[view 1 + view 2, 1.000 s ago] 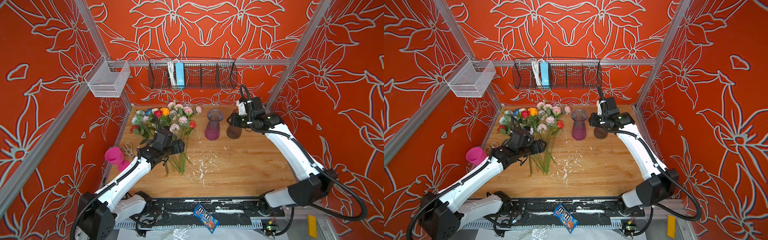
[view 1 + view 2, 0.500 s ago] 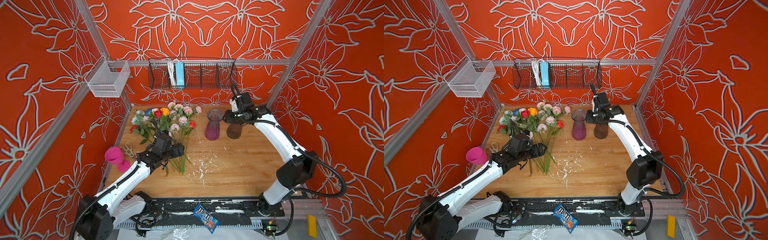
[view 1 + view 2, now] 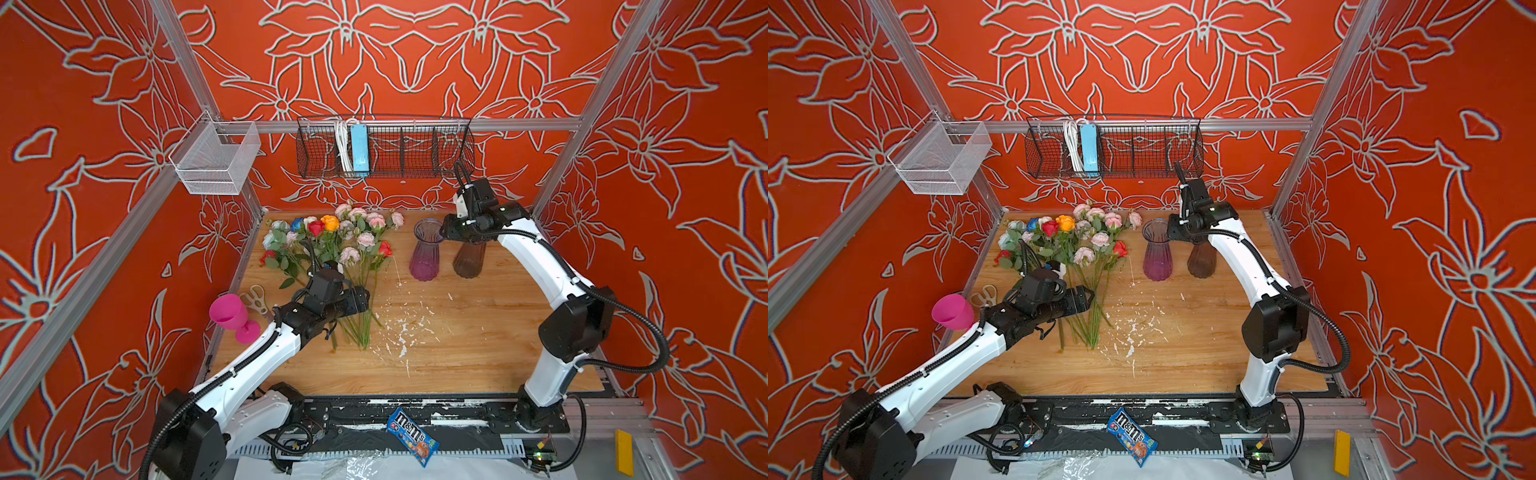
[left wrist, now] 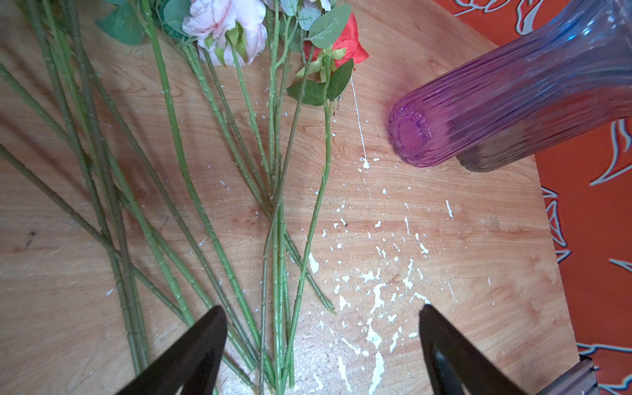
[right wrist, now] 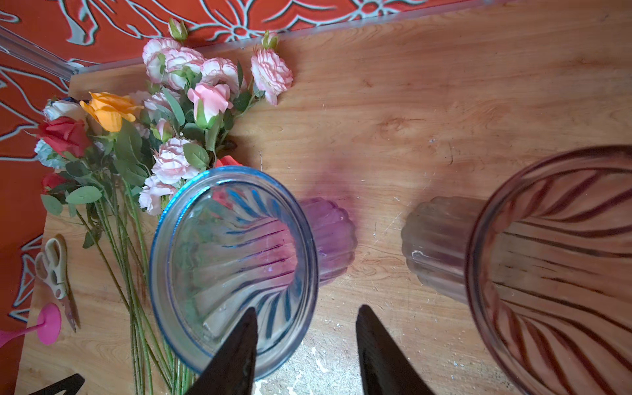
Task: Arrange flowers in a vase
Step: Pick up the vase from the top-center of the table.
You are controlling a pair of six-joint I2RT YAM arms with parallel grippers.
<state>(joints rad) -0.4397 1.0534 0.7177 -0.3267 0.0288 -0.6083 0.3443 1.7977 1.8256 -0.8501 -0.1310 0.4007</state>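
Hovering L gripper (image 3: 365, 297) wide over flowers (image 3: 349, 255), centre-left; R gripper (image 3: 444, 232) part-open at purple vase (image 3: 424, 259) rim, upper centre.

Red flower-patterned walls (image 3: 395, 62) — wooden tabletop (image 3: 478, 345)

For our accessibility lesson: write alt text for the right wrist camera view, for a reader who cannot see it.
The open right gripper hangs over the rim of an empty purple vase standing on a wooden table, a brown vase beside it. Long-stemmed flowers and scissors lie farther off.
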